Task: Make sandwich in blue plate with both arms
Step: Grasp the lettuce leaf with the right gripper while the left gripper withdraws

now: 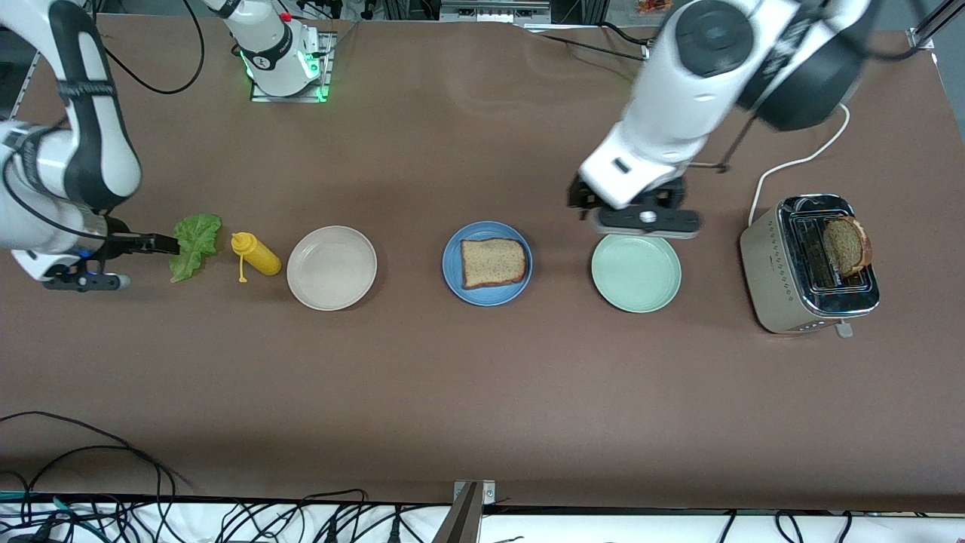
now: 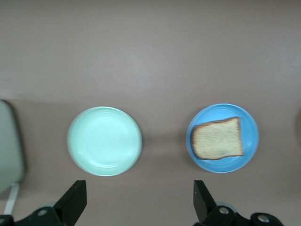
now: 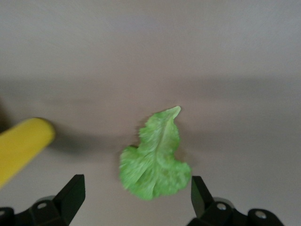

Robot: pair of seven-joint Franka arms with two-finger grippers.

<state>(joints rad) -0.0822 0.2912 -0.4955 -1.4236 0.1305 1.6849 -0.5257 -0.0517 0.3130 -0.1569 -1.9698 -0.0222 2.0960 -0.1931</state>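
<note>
Bread: you have one brown slice (image 1: pixel 493 262) lying flat in the blue plate (image 1: pixel 454 273), which sits mid-table in the row of plates. The second slice (image 1: pixel 845 245) stands up out of the toaster (image 1: pixel 776 290) at the left arm's end of the table. The lettuce leaf (image 1: pixel 193 244) lies on the bare table toward the right arm's end, beside the yellow squeeze bottle (image 1: pixel 258 255).

Your left gripper (image 1: pixel 637 215) hangs over the farther rim of the pale green plate (image 1: pixel 635 273), fingers spread, holding nothing. In the left wrist view the blue plate (image 2: pixel 250 126) with its slice (image 2: pixel 217 138) lies off to one side of the gripper (image 2: pixel 138 200), toward one fingertip, not between the fingers.

Your right gripper (image 1: pixel 128 260) is moving well above the table at the right arm's end, released and empty, just beside the lettuce. The right wrist view shows the leaf (image 3: pixel 155 157) centred between the open fingers (image 3: pixel 71 195), not gripped. The beige-white plate (image 1: pixel 301 283) stands between bottle and blue plate.
</note>
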